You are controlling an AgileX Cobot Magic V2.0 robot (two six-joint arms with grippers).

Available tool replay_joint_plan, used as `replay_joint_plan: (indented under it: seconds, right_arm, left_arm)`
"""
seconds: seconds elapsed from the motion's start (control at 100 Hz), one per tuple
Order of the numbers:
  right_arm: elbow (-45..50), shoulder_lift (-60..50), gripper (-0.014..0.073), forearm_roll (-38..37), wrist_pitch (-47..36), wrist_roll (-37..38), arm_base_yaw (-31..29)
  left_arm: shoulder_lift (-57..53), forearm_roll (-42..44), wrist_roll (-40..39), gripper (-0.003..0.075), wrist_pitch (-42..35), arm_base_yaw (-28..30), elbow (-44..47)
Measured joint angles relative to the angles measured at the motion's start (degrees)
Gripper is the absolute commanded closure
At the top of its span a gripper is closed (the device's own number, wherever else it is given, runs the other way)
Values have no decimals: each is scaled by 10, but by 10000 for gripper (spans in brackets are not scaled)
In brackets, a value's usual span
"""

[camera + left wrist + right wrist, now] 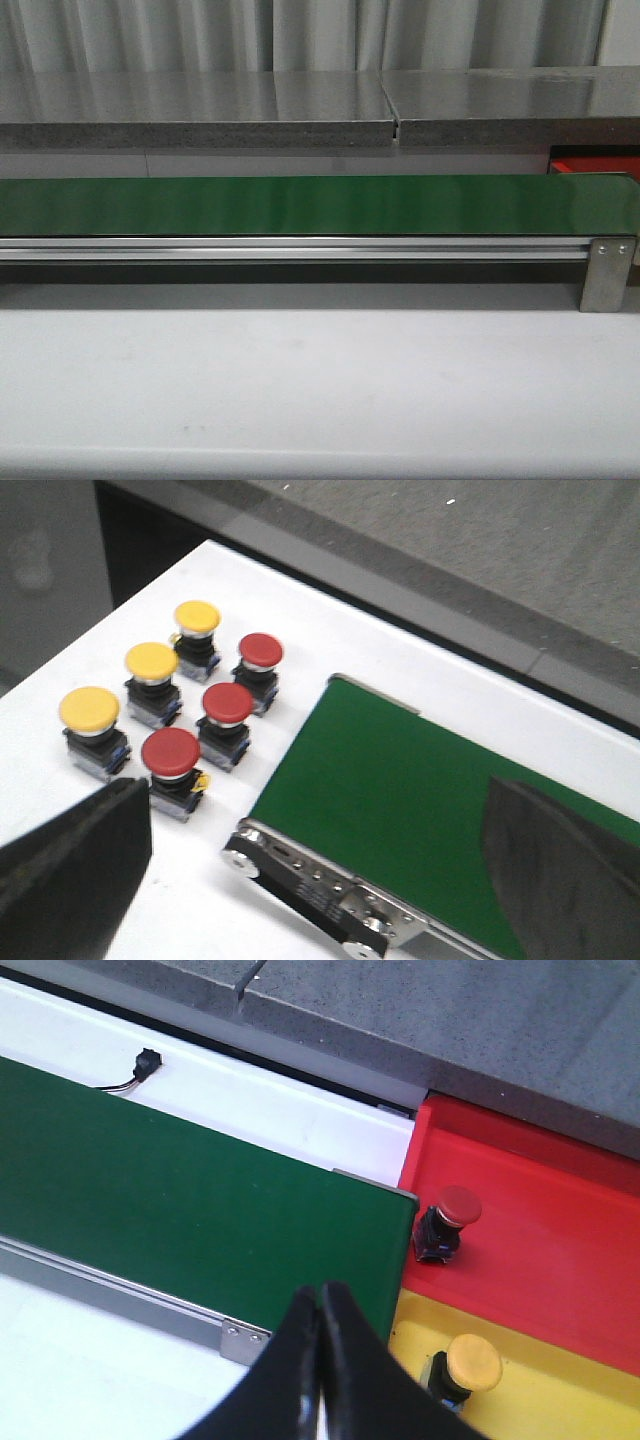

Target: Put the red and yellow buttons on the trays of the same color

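Observation:
Three yellow buttons (pixel 151 661) and three red buttons (pixel 228 702) stand in two rows on the white table beside the end of the green belt (pixel 420 800). My left gripper (pixel 315 790) hangs open above that belt end, with nothing between its fingers (pixel 80 870). At the belt's other end lie the trays. The red tray (pixel 540 1230) holds one red button (pixel 455 1207), and the yellow tray (pixel 550 1400) holds one yellow button (pixel 472 1360). My right gripper (pixel 320 1292) is shut and empty over the belt's edge beside them. The front view shows only a corner of the red tray (pixel 590 165).
The green belt (pixel 300 205) crosses the table on a metal rail with an end bracket (pixel 607 275). A grey counter (pixel 200 105) runs behind it. A small black sensor with a wire (pixel 147 1060) lies on the white strip beyond the belt.

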Motion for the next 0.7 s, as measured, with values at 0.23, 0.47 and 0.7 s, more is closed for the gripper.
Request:
replay_joint_plan:
  seconds: [0.23,0.47,0.7]
  right_arm:
    - [0,0,712,0,0,0,0]
    - [0,0,712,0,0,0,0]
    - [0,0,712,0,0,0,0]
  left_arm:
    - [167,-24,-1,83,57,71,-89]
    - [282,-37,-1,83,68,90,-135]
    - [355,-45,-1,83,69,90,-159]
